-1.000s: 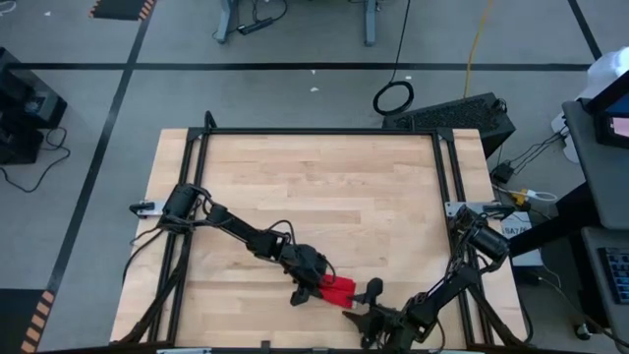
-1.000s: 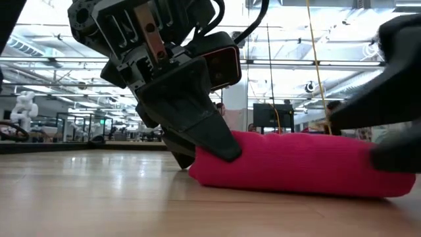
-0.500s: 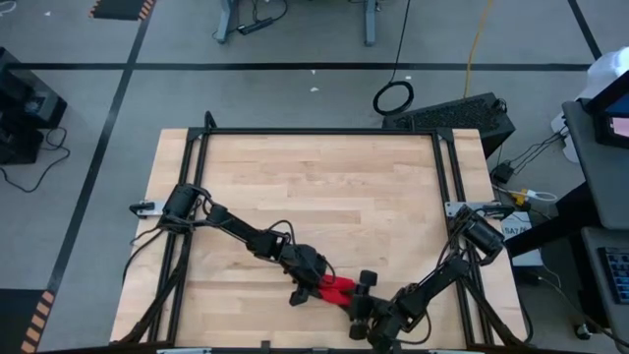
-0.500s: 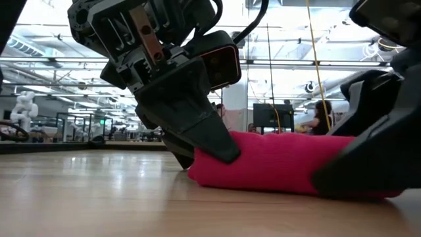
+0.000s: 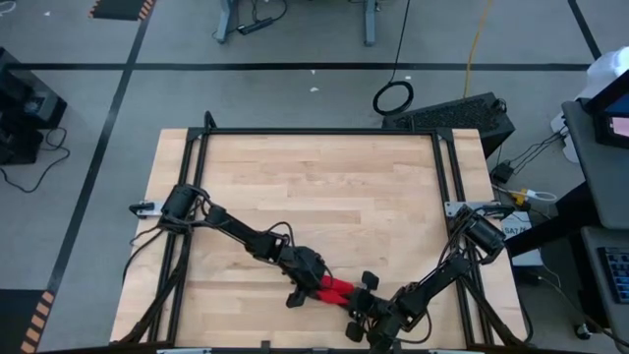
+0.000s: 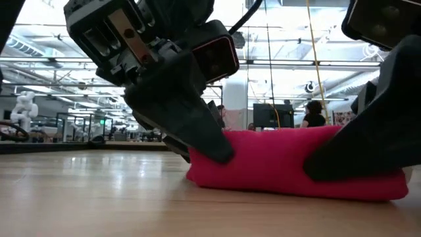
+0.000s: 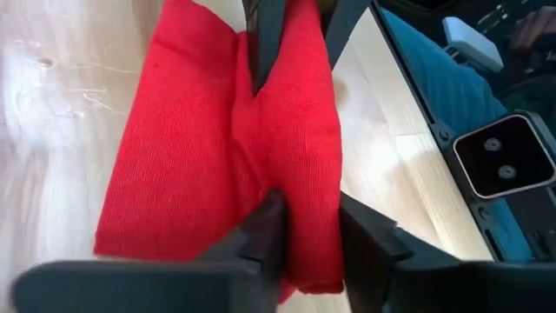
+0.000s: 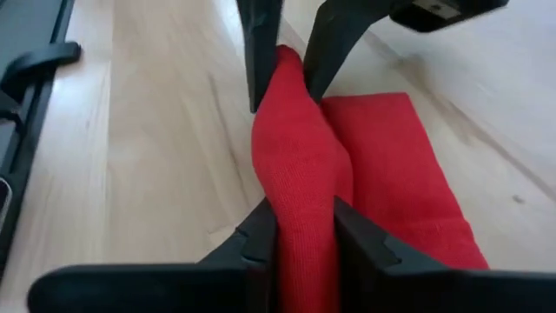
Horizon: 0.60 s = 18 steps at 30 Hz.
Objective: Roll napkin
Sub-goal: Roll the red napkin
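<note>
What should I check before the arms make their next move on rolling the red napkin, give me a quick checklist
1. Left hand pinching a fold at one end of the napkin: ok.
2. Right hand pinching the same fold at the other end: ok.
3. Napkin resting on the table: ok.
4. Napkin rolled into a full tube: not ok, a flat layer lies beside the pinched ridge.
5. Hands apart from each other: ok, red shows between them from above.
6. White tag position: cannot tell.

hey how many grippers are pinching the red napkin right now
2. The left gripper pinches one end of the napkin, and the right gripper pinches the opposite end, near the table's front edge. No other grippers are in view.
</note>
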Available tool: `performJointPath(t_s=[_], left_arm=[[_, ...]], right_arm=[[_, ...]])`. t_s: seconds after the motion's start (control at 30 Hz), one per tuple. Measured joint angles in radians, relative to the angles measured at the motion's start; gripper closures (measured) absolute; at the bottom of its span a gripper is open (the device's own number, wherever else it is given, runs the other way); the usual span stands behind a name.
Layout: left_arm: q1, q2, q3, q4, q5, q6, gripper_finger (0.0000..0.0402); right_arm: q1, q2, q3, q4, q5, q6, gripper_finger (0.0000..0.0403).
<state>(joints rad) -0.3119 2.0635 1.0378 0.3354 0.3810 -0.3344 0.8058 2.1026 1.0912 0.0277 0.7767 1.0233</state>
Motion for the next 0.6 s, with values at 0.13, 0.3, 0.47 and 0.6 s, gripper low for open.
performJointPath(t_s=[0.13,0.3,0.47,0.6], left_arm=[[0.0,-0.043,-0.002,-0.054,0.002,0.004,0.0259],[-0.017,-0.104,-0.003,-0.106,-0.016,0.065,0.0232],[-0.092,-0.123,-0.003,-0.112,-0.22,0.17,0.0231],[-0.204,-0.126,-0.002,-0.121,-0.495,0.247,0.0231]], right_arm=[[-0.001,0.002,0.0,0.017,-0.012,0.019,0.033],[0.0,0.002,-0.001,0.015,-0.014,0.078,0.0333],[0.0,0.003,-0.001,0.018,-0.021,0.146,0.0333],[0.0,0.003,-0.001,0.024,-0.021,0.169,0.0333]])
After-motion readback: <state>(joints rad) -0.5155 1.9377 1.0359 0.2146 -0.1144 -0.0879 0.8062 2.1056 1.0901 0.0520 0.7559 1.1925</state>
